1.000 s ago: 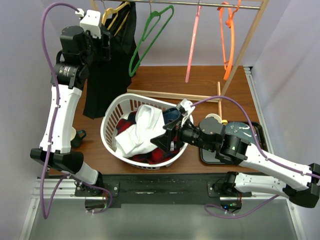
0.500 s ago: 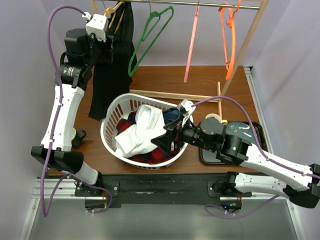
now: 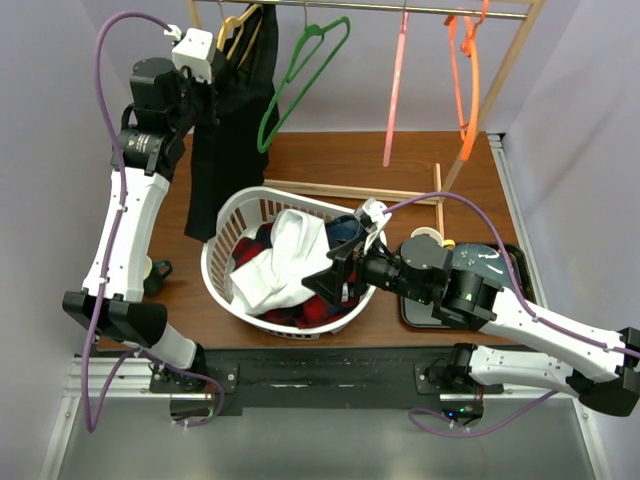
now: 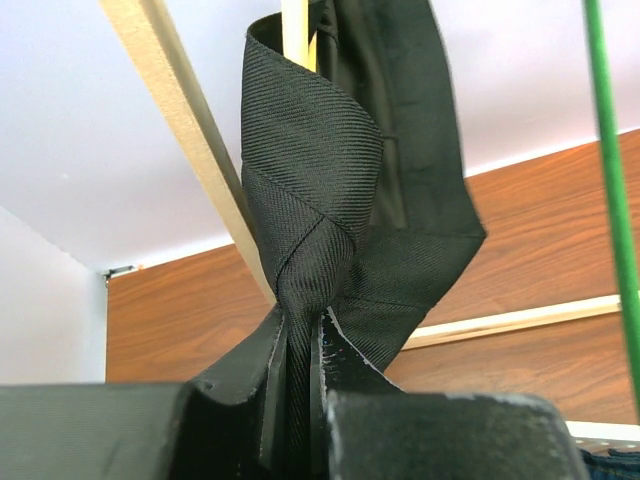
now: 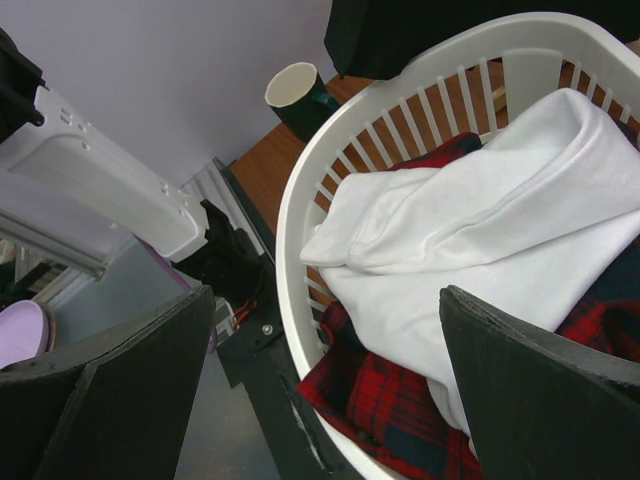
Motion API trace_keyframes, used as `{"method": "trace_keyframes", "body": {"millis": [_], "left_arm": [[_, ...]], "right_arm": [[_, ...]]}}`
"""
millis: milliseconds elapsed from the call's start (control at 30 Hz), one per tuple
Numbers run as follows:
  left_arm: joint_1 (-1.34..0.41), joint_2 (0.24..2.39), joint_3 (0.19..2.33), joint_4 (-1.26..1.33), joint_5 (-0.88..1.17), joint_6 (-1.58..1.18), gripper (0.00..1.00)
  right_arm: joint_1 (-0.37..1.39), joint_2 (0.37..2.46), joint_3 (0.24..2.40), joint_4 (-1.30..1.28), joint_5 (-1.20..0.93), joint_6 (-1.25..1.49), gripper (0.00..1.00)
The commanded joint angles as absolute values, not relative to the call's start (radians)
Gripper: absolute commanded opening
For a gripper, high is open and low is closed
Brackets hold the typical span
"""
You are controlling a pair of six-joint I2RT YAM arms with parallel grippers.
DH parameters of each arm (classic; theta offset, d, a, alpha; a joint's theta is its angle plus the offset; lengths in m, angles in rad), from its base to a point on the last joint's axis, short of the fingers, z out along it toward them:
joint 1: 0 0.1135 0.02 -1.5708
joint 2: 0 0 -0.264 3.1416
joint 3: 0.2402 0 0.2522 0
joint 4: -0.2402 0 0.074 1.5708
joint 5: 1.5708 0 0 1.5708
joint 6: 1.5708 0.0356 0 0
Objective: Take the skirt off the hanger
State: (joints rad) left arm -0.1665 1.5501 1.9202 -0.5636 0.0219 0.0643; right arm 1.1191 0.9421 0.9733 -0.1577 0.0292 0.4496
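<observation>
A: Where's the skirt (image 3: 235, 130) now?

B: It hangs from the yellow hanger (image 3: 236, 24) at the left end of the rail (image 3: 400, 8), above the table's far left corner. The left gripper (image 4: 300, 340) is clamped on a twisted fold of it just under the waistband.

A: What could go wrong?

B: I'd say the twist. If the waistband stays wound round the hanger, a pull may lift the hanger off the rail with it. The pinch also looks narrow, so the cloth could slip out.

A: And the other arm?

B: The right gripper (image 3: 335, 280) hangs spread wide, holding nothing, over the laundry basket (image 3: 215, 250).

A: Anything changed in the last second?

B: The left gripper has shifted right, the hem has swung towards the basket, and the pink hanger (image 3: 395, 90) has swayed. The right arm hasn't moved.
</observation>
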Motion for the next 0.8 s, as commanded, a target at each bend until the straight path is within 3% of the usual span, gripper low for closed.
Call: {"method": "trace_keyframes", "body": {"millis": [0, 767], "left_arm": [[-0.163, 1.540, 1.937, -0.494, 0.037, 0.048, 0.00], [-0.163, 1.485, 2.063, -0.452, 0.022, -0.025, 0.00]], "right_arm": [[1.121, 0.934, 0.980, -0.123, 0.012, 0.460, 0.98], [1.121, 0.930, 0.985, -0.123, 0.014, 0.462, 0.98]]}}
